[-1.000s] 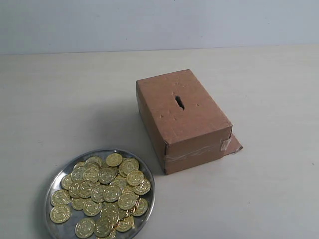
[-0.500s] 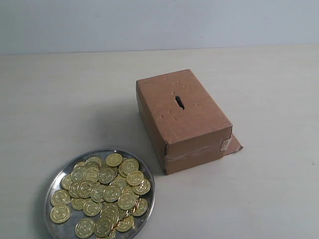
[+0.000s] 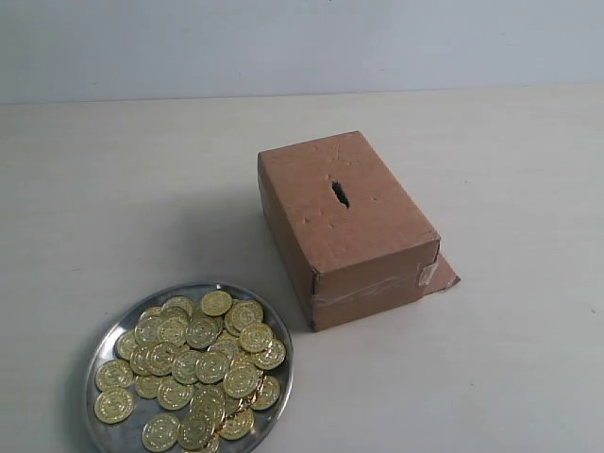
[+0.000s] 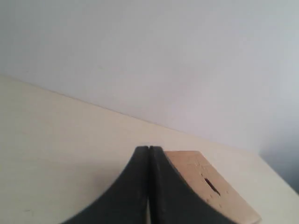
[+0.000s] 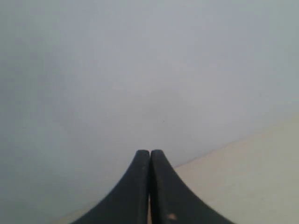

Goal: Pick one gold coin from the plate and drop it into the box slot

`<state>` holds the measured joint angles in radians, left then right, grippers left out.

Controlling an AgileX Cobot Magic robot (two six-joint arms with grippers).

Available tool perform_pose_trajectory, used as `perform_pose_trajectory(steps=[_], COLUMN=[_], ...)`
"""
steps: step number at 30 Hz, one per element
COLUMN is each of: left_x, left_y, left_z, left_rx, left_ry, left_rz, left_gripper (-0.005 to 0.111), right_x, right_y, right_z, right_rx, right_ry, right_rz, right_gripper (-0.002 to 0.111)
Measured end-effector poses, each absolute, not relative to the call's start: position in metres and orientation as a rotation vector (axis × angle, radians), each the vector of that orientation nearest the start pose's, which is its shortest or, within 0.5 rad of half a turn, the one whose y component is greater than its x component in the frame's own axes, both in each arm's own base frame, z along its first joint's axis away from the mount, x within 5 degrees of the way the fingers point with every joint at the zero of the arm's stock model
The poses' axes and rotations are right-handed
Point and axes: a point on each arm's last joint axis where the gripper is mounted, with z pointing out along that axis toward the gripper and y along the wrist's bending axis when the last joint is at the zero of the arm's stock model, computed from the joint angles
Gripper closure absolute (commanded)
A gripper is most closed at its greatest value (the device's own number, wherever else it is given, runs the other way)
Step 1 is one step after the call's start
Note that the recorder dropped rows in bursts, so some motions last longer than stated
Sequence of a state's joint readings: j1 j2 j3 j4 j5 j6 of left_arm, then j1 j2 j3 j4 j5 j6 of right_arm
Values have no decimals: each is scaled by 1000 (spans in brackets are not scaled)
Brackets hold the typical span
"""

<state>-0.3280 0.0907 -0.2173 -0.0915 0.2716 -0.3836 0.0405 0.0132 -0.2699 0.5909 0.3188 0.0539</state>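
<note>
Your left tool (image 4: 149,149) is pinched closed and empty, the box (image 4: 205,170) lying beyond its tips; your right tool (image 5: 150,153) is closed too.

I see a plain cream tabletop (image 3: 104,179) across most of the exterior view. Behind it runs a bare pale grey-blue wall (image 3: 302,42). Light is soft, even, with faint shadows.

coins (image 3: 193,363) in plate (image 3: 104,342), box (image 3: 349,217) back-R
</note>
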Motion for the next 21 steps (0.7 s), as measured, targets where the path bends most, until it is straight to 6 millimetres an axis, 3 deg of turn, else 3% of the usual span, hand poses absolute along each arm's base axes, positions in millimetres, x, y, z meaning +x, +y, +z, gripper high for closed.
perform_pose_trajectory(steps=[4,8,11,15,21], left_x=[55,73,92,119,141], left_y=[-29,-45,-58,-74,-102], left_z=[290,308,313,303,274], left_rx=[177,489,694,936,1283], left_ry=[1737,1876,1947,2004,2008], left_rz=[-549,-402,-288,-168,-102], left_gripper=[107,107,107,107,107], right_x=[28,47,72,113,165], right_y=[23,32,38,44,66], right_z=[325,352,358,354,322], right_rx=[115,-64,-167,-247,-438], right_ry=[1537,1729,1896,2107,2329], right_rz=[576,510,495,535,639], right_gripper=[108,108,108,108,108])
